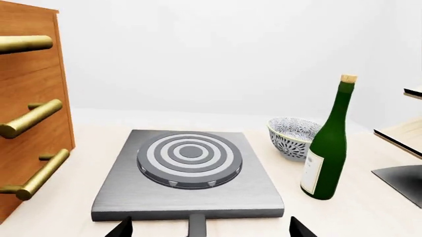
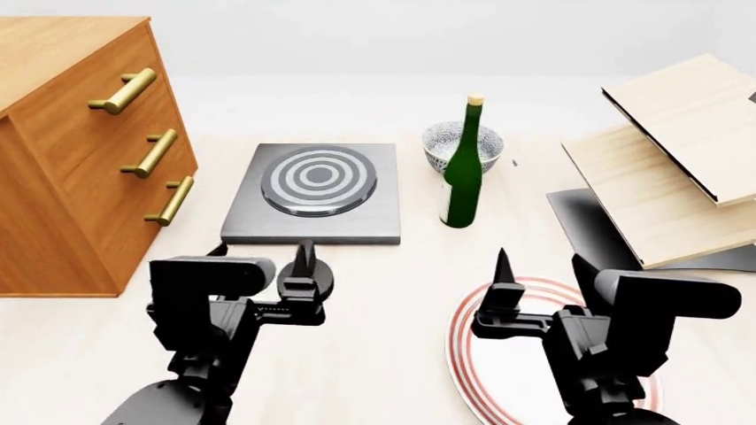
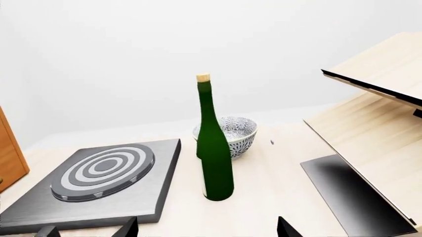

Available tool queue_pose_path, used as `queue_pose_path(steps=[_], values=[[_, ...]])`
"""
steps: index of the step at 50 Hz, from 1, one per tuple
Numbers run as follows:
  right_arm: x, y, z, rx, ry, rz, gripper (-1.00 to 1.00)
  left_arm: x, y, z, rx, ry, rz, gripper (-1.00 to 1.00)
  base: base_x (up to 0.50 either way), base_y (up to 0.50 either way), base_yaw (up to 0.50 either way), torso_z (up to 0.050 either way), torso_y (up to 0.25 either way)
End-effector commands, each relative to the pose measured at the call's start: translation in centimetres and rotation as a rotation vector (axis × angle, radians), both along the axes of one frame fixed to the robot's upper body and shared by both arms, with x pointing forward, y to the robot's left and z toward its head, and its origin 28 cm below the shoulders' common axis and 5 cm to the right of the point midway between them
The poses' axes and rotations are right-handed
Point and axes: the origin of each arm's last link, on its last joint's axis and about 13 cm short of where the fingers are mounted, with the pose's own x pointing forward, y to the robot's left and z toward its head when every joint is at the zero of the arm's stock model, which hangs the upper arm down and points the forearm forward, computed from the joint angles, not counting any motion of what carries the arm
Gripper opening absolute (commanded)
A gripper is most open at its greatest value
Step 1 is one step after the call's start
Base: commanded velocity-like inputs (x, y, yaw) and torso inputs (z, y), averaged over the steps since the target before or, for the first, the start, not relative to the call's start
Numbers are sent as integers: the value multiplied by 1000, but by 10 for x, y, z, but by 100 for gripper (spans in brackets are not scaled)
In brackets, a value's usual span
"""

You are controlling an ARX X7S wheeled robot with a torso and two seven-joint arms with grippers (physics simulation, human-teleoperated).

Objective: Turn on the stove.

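Note:
The stove (image 2: pixel 354 212) is a flat dark-grey slab with a round burner (image 2: pixel 317 180) of grey and pale rings. It shows in the left wrist view (image 1: pixel 264 190) and the right wrist view (image 3: pixel 155 192) too. A short grey stem (image 1: pixel 195 224) runs from the slab's front edge to a small black round knob (image 2: pixel 319 285). My left gripper (image 2: pixel 262 257) is open and empty just in front of the slab. In the left wrist view the stem lies between its fingertips (image 1: pixel 211 229). My right gripper (image 2: pixel 540 270) is open and empty over the plate, and shows in its wrist view (image 3: pixel 205 229).
A wooden drawer cabinet (image 2: pixel 71 159) with brass handles stands left of the stove. A green bottle (image 2: pixel 463 168) and a patterned bowl (image 2: pixel 443 142) stand to its right. A tilted wooden shelf unit (image 2: pixel 661 168) on a black base is at far right. A red-rimmed white plate (image 2: pixel 473 354) lies near me.

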Motion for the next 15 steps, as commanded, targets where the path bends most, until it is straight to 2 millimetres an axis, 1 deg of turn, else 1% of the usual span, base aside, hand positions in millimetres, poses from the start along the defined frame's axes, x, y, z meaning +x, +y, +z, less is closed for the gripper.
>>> queue_pose_path(steps=[1, 10, 15], values=[[0, 2, -2, -8, 5, 7, 100, -26, 10, 13, -4, -28, 12, 100, 0, 0, 0, 0, 0], [1, 2, -6, -19, 9, 4, 100, -22, 14, 6, -13, 0, 50, 100, 0, 0, 0, 0, 0], [1, 3, -6, -22, 8, 5, 100, -21, 15, 6, -19, 6, 51, 100, 0, 0, 0, 0, 0]])
